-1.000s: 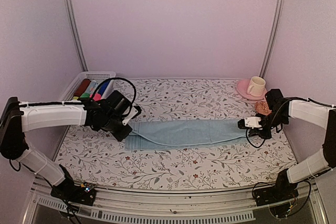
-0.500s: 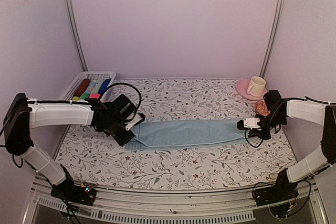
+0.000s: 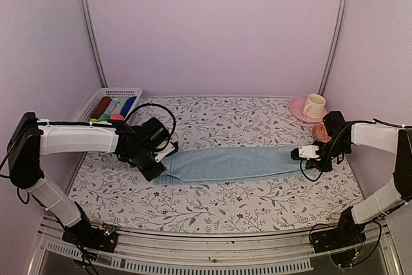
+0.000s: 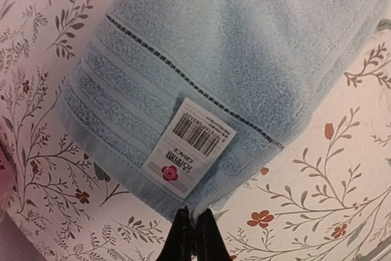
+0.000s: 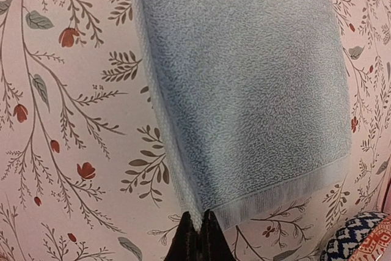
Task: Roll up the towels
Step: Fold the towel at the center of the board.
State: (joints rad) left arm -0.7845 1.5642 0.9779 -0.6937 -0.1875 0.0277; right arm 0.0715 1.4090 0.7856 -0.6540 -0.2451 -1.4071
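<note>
Tightly closed, both jaws, pinching opposite ends, blue towel (image 3: 232, 163)

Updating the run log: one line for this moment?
left gripper: shut on pale blue terry towel, left end | right gripper: shut on right end | towel: flat, unrolled

The towel (image 3: 228, 163) lies flat across the middle of the table (image 3: 219, 207), its length running left to right. The left gripper (image 3: 162, 173) is pinched on its left end, the right gripper (image 3: 297, 154) on its right end. A basket (image 3: 103, 94) in the rear left corner holds rolls (image 3: 112, 107). In the rear right corner a cup (image 3: 315, 105) stands on a plate (image 3: 297, 111). Just in front of the plate, by the right edge, lies a small object (image 3: 320, 132).
</note>
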